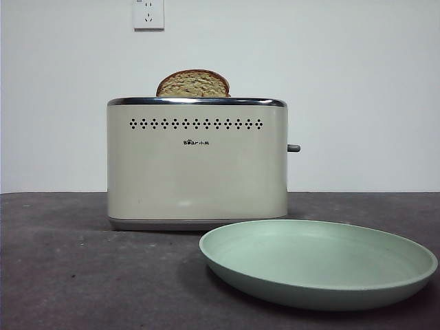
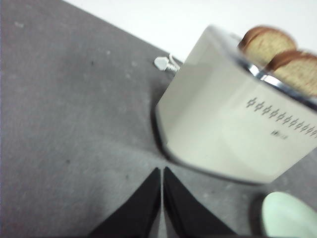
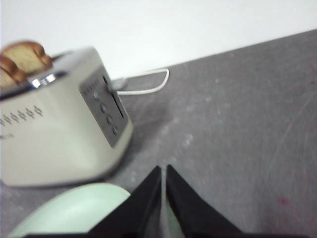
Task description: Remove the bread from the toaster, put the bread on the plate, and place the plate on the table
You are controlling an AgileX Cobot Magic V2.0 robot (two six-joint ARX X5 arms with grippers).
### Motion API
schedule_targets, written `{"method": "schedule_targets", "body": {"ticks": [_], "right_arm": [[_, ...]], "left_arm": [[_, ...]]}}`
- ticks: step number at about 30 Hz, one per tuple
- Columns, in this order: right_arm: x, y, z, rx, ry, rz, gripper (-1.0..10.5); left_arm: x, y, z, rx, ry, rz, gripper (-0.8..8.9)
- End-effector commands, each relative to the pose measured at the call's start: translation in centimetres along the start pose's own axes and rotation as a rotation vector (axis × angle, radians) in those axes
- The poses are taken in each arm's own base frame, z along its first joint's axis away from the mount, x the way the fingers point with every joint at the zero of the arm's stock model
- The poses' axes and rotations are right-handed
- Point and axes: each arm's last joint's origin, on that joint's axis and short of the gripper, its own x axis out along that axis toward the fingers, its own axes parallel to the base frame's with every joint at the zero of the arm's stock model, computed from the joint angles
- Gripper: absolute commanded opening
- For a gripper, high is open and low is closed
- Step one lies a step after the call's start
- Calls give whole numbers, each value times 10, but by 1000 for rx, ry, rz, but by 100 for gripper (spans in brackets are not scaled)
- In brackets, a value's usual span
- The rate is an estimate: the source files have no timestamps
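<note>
The front camera sat low, facing level across the table (image 1: 69, 275) at the toaster (image 1: 197, 165) close by. Each wrist camera looked down obliquely from opposite ends of the toaster, and all three views shared it and the plate (image 1: 320, 265).

The bread (image 1: 193, 84) pokes up from the cream toaster (image 1: 197, 165), which stands on the bench (image 1: 75, 275). The mint plate (image 1: 318, 263) lies just in front, toward the right.

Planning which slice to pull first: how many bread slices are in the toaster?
2. Both stand in the toaster top: one bread, another slice beside it. The front view shows only one; it hides the other.
</note>
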Motion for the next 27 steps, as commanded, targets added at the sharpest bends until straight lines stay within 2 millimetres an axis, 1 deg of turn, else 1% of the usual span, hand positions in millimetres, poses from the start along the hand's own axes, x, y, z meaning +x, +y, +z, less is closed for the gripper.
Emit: {"method": "schedule_targets", "body": {"ticks": [1, 8, 11, 16, 22, 27], "right_arm": [[-5, 7, 15, 17, -19, 7, 3], [-16, 25, 55, -41, 53, 3, 3], [-18, 33, 75, -84, 124, 22, 3], [-15, 44, 99, -141, 292, 74, 3], [-9, 52, 115, -196, 489, 131, 3], [-4, 56, 122, -204, 549, 151, 3]], "left_arm": [[-7, -9, 14, 8, -8, -12, 7], [-16, -29, 43, 59, 58, -91, 7], [-19, -39, 59, 113, 114, -128, 7], [-21, -54, 82, 212, 206, -188, 7], [-21, -66, 101, 272, 309, -264, 7], [-22, -69, 104, 290, 361, -282, 7]]}}
